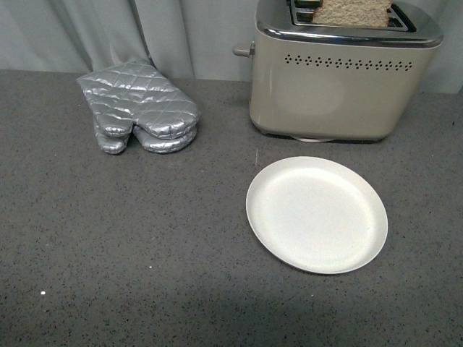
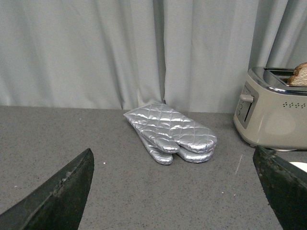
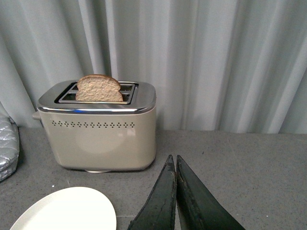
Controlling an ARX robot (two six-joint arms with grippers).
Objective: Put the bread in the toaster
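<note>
**First onlooker:** The bread [image 1: 352, 12] stands upright in the nearer slot of the toaster [image 1: 340, 79], its rounded top poking above the chrome rim. From where the robot faces, the toaster sits at about one o'clock on the grey counter [image 1: 130, 246], with the side lever [image 1: 244, 50] at its nine o'clock end, apparently up.

**Second onlooker:** And the arms? Neither shows in the body camera.

**First onlooker:** The right gripper [image 3: 175, 191] has its dark fingers pressed together with nothing between them, high over the counter and well short of the toaster. The left gripper [image 2: 172, 191] has its fingers spread wide and bare, facing the silver oven mitts [image 2: 172, 132] at the robot's eleven o'clock.

**Second onlooker:** So the slice is in. What would make the finish clean?

**First onlooker:** As I judge it, the placing is essentially done; what counts now is leaving it alone. The slice looks seated straight, not caught on the slot edge, so any arm move should keep clear of the toaster's top and not clip that exposed crust. If the slice needs settling, a light press straight down on its top edge beats a sideways nudge, which could tilt it against the slot wall.

**Second onlooker:** And the white plate [image 1: 316, 214]?

**First onlooker:** Bare, just in front of the toaster at six o'clock from it. A low-sweeping arm could knock it, so pulling back high seems wise.
</note>
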